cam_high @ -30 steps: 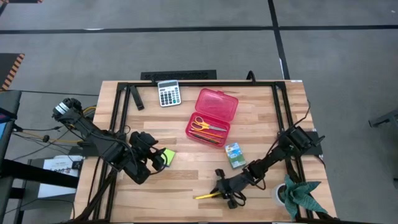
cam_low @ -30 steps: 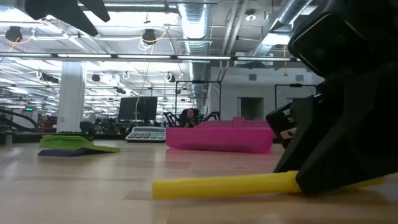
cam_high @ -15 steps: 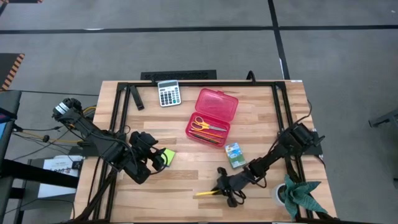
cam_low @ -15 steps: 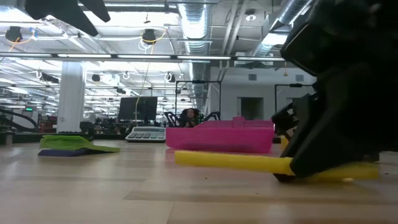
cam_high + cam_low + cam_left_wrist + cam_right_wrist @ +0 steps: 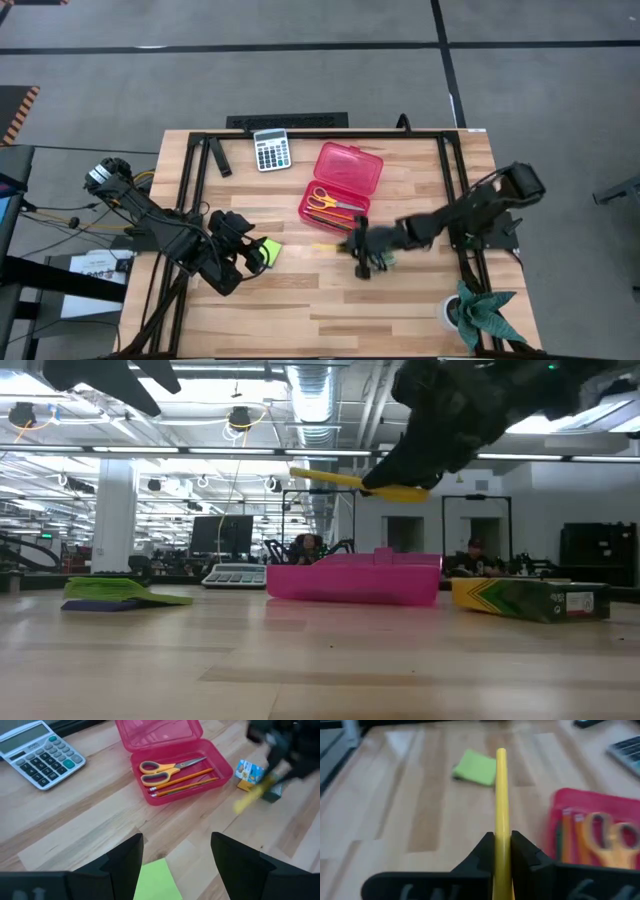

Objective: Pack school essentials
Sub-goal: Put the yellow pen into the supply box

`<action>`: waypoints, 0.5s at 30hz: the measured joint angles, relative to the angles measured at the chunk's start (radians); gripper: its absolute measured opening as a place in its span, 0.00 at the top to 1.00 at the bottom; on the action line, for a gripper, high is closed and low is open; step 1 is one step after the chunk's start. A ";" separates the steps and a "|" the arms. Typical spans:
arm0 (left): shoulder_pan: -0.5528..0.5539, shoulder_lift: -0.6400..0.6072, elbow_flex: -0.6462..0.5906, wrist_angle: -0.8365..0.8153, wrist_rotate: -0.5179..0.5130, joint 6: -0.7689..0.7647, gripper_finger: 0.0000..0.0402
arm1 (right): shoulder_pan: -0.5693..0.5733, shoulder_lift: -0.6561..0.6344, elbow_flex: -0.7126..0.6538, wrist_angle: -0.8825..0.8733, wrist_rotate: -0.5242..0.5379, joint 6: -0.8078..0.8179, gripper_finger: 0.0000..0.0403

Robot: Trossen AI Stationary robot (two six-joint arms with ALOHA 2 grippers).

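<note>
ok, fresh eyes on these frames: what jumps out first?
The right hand, shut on a yellow pencil and held up off the table beside the red case. That open case near the table's middle holds yellow-handled scissors and orange pencils. Then the lime-green sticky-note pad at the left hand, which is open.

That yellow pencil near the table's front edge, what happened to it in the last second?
The right gripper, shut on the yellow pencil, lifted it off the table and carried it toward the red case. The left gripper stayed over the green sticky-note pad; calculator and carton did not move.
</note>
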 joint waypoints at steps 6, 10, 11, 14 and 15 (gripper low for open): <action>0.000 0.000 0.000 0.000 -0.009 0.000 0.43 | -0.146 -0.062 0.002 -0.050 0.000 -0.053 0.90; 0.000 0.000 0.000 0.000 -0.011 0.000 0.43 | -0.214 -0.024 0.002 -0.052 0.000 -0.060 0.89; 0.000 0.000 0.000 0.000 -0.013 0.000 0.43 | -0.225 -0.008 0.002 -0.049 -0.002 -0.057 0.89; 0.000 0.000 0.000 0.000 -0.013 0.000 0.43 | -0.251 0.042 0.002 -0.041 -0.010 -0.034 0.89; 0.000 0.000 0.000 0.000 -0.013 0.000 0.43 | -0.258 0.060 0.002 -0.037 -0.010 -0.026 0.89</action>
